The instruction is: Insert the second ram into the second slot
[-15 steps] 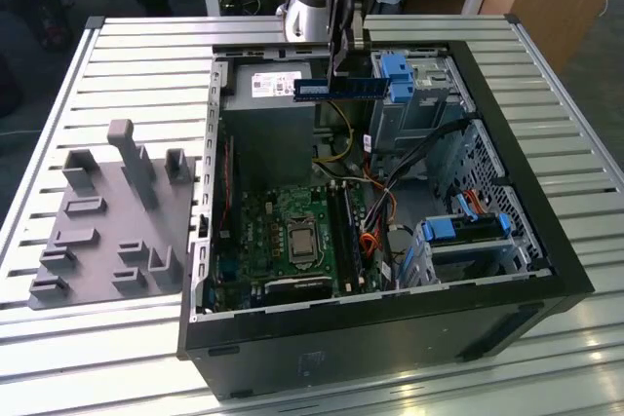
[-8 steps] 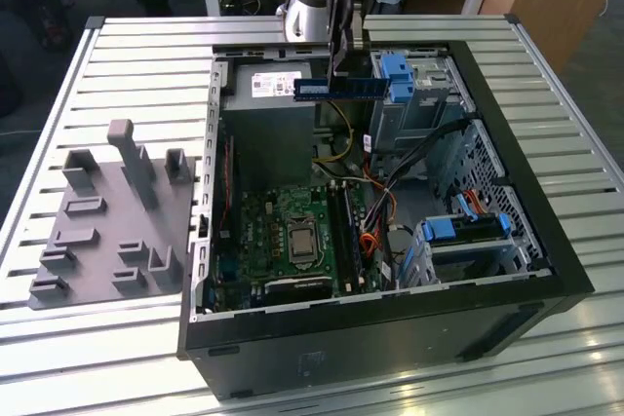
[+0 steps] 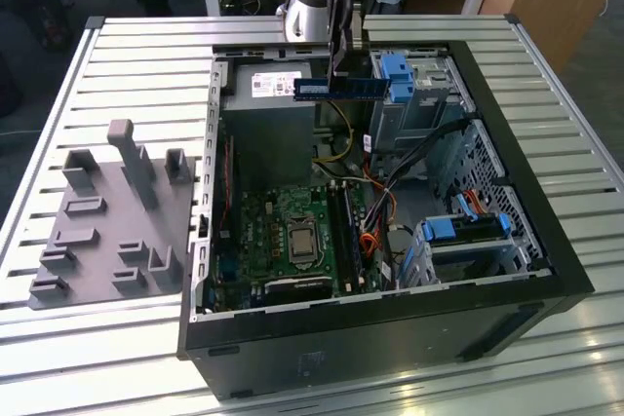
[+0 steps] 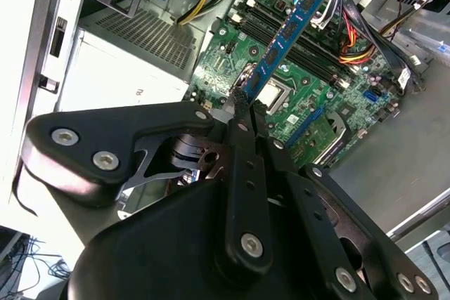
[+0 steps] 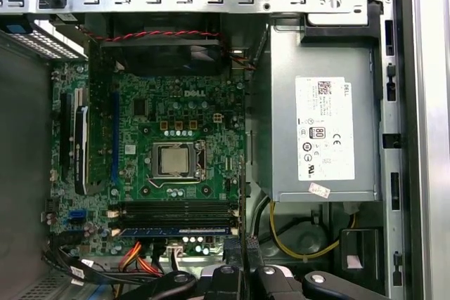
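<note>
My gripper (image 3: 339,67) is shut on the second ram (image 3: 334,88), a thin blue stick held level above the open computer case, over the power supply end. In the second wrist view the ram (image 4: 292,29) runs away from the fingertips (image 4: 239,103), crosswise to the memory slots (image 4: 299,47) far below. The first wrist view shows the ram edge-on (image 5: 243,201) above the gripper (image 5: 244,266). Another blue stick (image 5: 179,230) sits in one slot, with dark empty slots (image 5: 172,210) beside it. I cannot tell which is the second slot.
The case (image 3: 546,231) lies open on a slatted table (image 3: 117,75). Inside are the power supply (image 5: 323,131), the processor socket (image 5: 176,159), loose cables (image 3: 390,211) and light-blue drive-bay latches (image 3: 400,73). A grey fixture plate (image 3: 107,231) lies at the exterior view's left.
</note>
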Action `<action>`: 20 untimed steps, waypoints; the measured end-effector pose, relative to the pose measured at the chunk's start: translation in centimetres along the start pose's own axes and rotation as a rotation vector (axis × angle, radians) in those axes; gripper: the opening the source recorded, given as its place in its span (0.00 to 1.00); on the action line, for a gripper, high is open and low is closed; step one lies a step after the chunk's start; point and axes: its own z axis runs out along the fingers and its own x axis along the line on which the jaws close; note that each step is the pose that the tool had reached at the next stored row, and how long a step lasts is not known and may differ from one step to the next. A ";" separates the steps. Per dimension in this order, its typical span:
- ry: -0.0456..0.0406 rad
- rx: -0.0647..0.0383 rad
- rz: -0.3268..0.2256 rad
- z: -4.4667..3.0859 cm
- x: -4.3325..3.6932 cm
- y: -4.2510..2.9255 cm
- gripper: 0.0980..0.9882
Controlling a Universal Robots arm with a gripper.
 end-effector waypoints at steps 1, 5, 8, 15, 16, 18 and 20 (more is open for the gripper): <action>0.0000 0.000 0.001 0.00 0.00 0.00 0.04; -0.0002 0.000 0.006 0.00 0.00 0.00 0.04; -0.0003 0.000 0.010 0.01 0.00 0.00 0.04; -0.0007 0.000 0.019 0.01 0.00 0.01 0.04; -0.0008 0.000 0.021 0.02 0.00 0.01 0.04; -0.0009 0.000 0.024 0.02 0.00 0.02 0.04; -0.0010 0.000 0.027 0.02 0.01 0.03 0.04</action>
